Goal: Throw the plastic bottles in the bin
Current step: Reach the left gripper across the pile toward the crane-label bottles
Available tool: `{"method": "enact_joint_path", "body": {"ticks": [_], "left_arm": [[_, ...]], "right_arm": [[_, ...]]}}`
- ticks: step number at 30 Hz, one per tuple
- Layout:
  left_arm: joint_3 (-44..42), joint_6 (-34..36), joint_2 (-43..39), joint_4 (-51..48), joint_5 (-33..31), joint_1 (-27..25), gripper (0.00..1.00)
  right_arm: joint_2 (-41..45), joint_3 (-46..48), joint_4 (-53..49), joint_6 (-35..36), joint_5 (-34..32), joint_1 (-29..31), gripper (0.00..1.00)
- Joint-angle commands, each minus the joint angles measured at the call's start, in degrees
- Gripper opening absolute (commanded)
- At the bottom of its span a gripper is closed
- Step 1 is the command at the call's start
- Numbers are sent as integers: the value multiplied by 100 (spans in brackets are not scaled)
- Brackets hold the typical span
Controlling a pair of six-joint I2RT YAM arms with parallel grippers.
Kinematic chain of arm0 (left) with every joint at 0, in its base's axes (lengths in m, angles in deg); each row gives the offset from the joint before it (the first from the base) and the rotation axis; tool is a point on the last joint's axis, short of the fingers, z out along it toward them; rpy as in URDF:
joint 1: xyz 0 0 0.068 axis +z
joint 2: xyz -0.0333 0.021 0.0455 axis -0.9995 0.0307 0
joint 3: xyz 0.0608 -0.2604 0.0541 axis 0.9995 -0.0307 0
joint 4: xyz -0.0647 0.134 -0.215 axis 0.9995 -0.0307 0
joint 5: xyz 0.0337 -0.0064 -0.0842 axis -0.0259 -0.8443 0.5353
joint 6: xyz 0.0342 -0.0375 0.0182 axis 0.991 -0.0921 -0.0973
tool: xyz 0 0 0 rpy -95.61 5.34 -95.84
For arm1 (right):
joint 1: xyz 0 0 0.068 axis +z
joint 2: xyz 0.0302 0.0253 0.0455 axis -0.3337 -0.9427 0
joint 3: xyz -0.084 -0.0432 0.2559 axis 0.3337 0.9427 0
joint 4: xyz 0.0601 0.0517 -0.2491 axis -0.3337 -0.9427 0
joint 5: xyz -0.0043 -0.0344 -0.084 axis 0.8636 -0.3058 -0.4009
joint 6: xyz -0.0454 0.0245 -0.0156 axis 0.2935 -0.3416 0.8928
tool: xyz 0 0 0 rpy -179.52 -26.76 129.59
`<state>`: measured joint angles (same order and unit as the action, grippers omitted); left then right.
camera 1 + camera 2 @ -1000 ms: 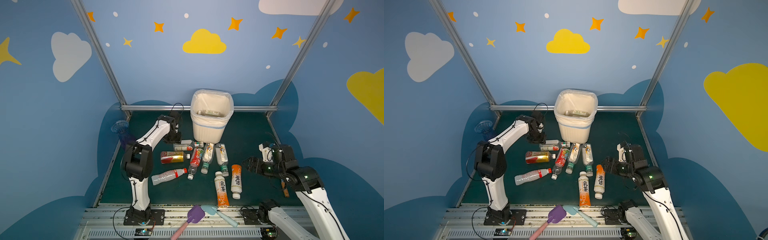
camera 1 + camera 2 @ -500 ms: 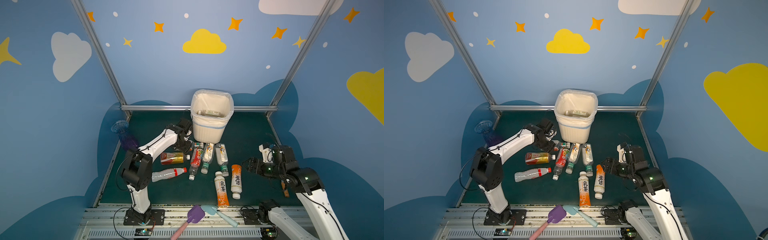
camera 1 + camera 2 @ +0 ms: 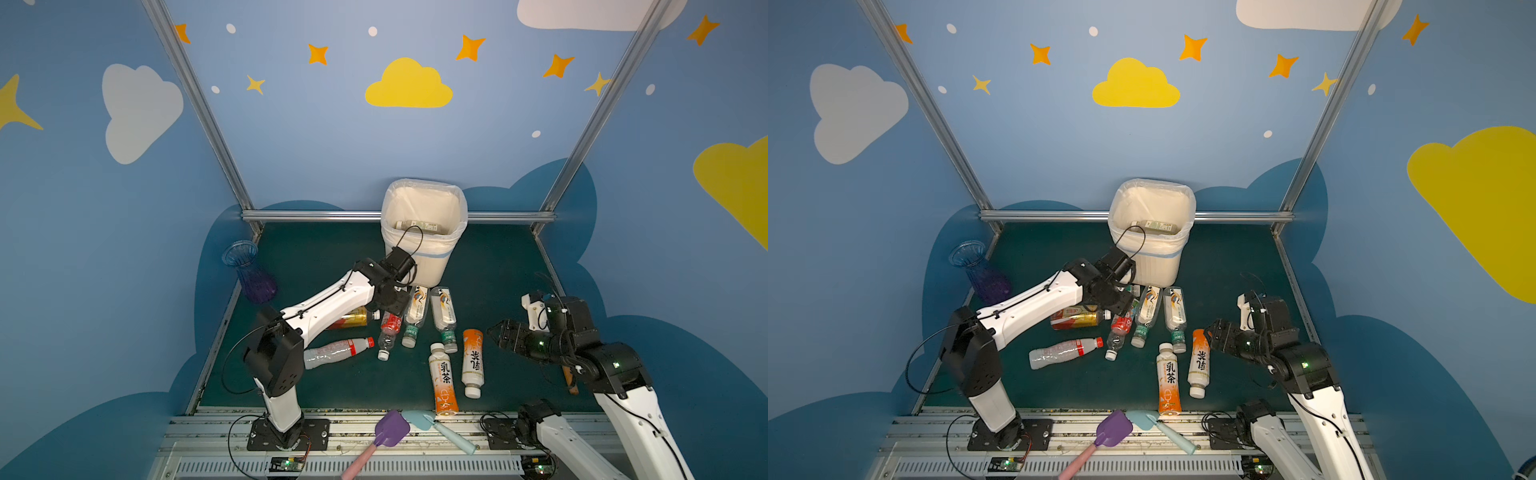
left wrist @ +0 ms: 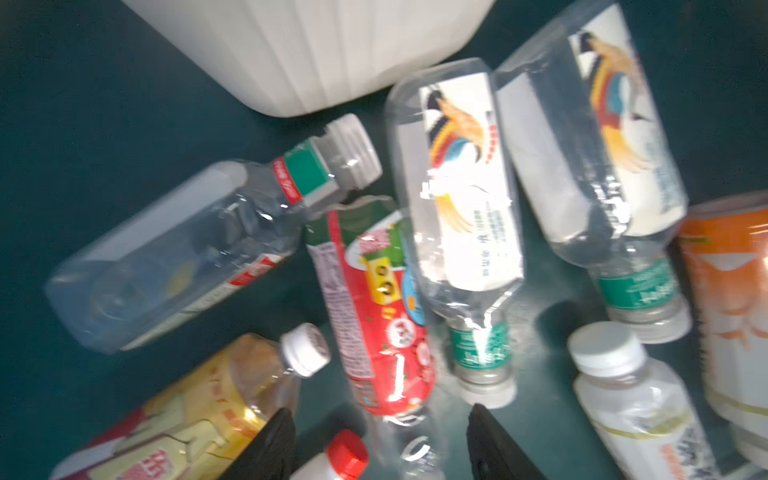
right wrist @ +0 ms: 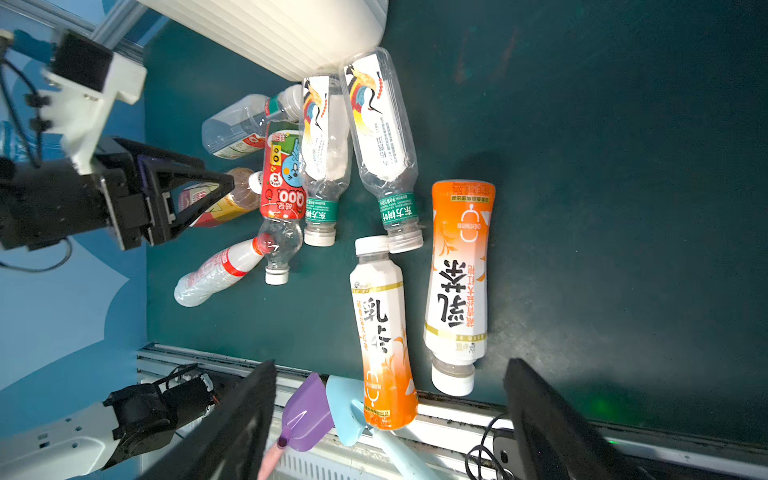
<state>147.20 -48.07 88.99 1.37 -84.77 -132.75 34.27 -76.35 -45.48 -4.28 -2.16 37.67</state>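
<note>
Left pincer [image 4: 380,411]: hanging open over the red-labelled bottle [image 4: 374,299]; contact unclear, view blurring. You are aiming to straddle its label, clearing the white-labelled bottle [image 4: 465,199] alongside. Right pincer [image 5: 390,365]: gaping, empty.

The bin [image 3: 432,268] is off-white plastic, ribbed and matt, lined with a thin, translucent film bag [image 3: 419,203]. Just beside the bin's foot, the crane-label bottles [image 4: 465,199] are clear, glossy, crinkled plastic with shiny film labels. The counter [image 3: 498,270] under the bin looks like matt dark-green cloth. Behind the bin runs a brushed metal rail [image 3: 311,215].
</note>
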Motion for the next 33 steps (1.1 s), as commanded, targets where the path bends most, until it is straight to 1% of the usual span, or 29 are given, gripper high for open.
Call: {"method": "enact_joint_path", "body": {"ticks": [1,2,4,6,9,11,15,19,23,33], "left_arm": [[281,-1275,-25,-10,-148,-364,68],[374,-1432,33,5,-186,-427,68],[603,-1759,229,99,-63,-482,70],[852,-1941,496,190,7,-527,71],[1462,-2109,1017,138,-29,-649,74],[1994,-2186,1430,-36,-63,-748,75],[3235,-2362,2337,-702,-232,-963,81],[4064,-2542,2952,-1088,-315,-1094,83],[4484,-2651,3321,-1395,-501,-1088,83],[5218,-2723,4005,-1678,-435,-1007,80]], "right_arm": [[-202,123,-131,1,-194,20,87],[-265,152,-119,11,-208,20,87],[-385,253,8,55,-210,15,87],[-519,324,157,97,-161,6,87],[-702,364,289,159,-117,6,87],[-752,382,355,194,-90,11,87],[-770,319,359,305,-172,-30,88],[-796,236,335,462,-159,-174,89],[-827,131,225,701,21,-410,89],[-884,94,202,1063,492,-801,89]]}}
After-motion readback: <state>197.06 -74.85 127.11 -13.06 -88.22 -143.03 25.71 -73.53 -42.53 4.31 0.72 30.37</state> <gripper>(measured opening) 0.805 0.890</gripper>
